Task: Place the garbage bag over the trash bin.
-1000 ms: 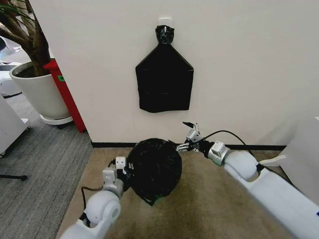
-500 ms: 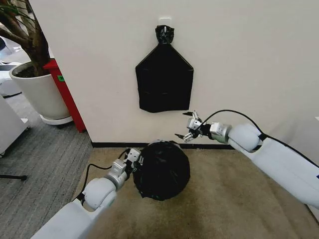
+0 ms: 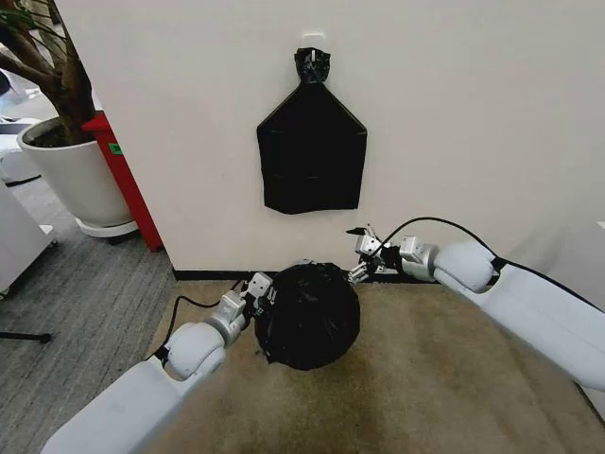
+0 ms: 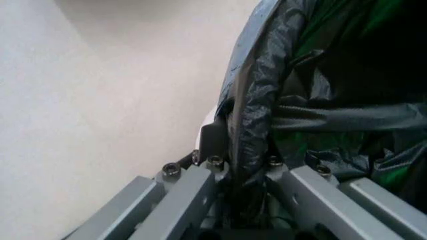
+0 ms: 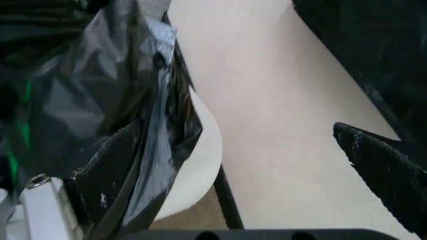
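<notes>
Since half a second ago, right claw dropped to the garbage bag's 1 o'clock edge. Left claw clamped on bag film at 9 o'clock; bag draped over trash bin on carpet. Right claw spread open, one finger against film.

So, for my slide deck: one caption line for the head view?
The left claw holds the black bag by one edge, the right claw open beside it, below a wall-hung bundle.

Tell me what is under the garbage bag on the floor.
A curved strip of the cream-white trash bin peeks out beneath the garbage bag, which drapes over it. The rest of the bin and its inside are covered. The left gripper is shut on the bag's edge; the right gripper is open beside it.
</notes>
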Tool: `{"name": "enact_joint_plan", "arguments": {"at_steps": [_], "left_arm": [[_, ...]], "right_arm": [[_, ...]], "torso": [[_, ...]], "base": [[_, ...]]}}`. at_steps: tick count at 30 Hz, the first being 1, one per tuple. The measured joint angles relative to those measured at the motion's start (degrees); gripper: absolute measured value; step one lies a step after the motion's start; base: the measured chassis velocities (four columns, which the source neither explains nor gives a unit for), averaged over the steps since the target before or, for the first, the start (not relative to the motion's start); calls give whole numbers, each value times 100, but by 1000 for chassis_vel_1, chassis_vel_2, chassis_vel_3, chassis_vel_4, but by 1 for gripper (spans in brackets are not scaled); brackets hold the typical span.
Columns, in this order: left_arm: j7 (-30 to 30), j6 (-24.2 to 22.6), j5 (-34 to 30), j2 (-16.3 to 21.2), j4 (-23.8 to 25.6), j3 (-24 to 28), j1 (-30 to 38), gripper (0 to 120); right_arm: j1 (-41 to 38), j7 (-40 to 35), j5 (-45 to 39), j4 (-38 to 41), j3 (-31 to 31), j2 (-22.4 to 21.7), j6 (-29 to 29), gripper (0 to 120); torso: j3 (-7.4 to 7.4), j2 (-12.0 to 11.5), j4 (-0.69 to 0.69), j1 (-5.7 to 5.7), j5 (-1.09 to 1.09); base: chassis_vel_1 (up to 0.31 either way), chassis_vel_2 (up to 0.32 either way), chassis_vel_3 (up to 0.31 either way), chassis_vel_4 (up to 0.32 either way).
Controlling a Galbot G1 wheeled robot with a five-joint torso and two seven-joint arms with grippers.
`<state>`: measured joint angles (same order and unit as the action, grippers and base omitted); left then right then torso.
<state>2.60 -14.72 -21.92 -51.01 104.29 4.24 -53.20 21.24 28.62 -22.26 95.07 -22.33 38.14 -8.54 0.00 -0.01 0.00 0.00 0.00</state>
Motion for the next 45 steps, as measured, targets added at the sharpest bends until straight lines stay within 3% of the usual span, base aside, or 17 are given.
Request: {"name": "enact_joint_plan", "arguments": {"at_steps": [19,31,45], "left_arm": [[33,-37,15,17,447,-90,-312,0],[-6,-21,167,66,849,-119,-866,0],[-8,10,198,-18,1026,-233,-1215,0]], "right_arm": [[-400,69,257,-771,-352,591,178,100],[-735,81,318,-1484,-657,1149,274,100],[-637,99,461,-1930,-697,1405,433,100]], "torso": [[0,0,1,0,0],[0,0,2,0,0],[0,0,0,0,0]], "base": [[0,0,0,0],[0,0,0,0],[0,0,0,0]]}}
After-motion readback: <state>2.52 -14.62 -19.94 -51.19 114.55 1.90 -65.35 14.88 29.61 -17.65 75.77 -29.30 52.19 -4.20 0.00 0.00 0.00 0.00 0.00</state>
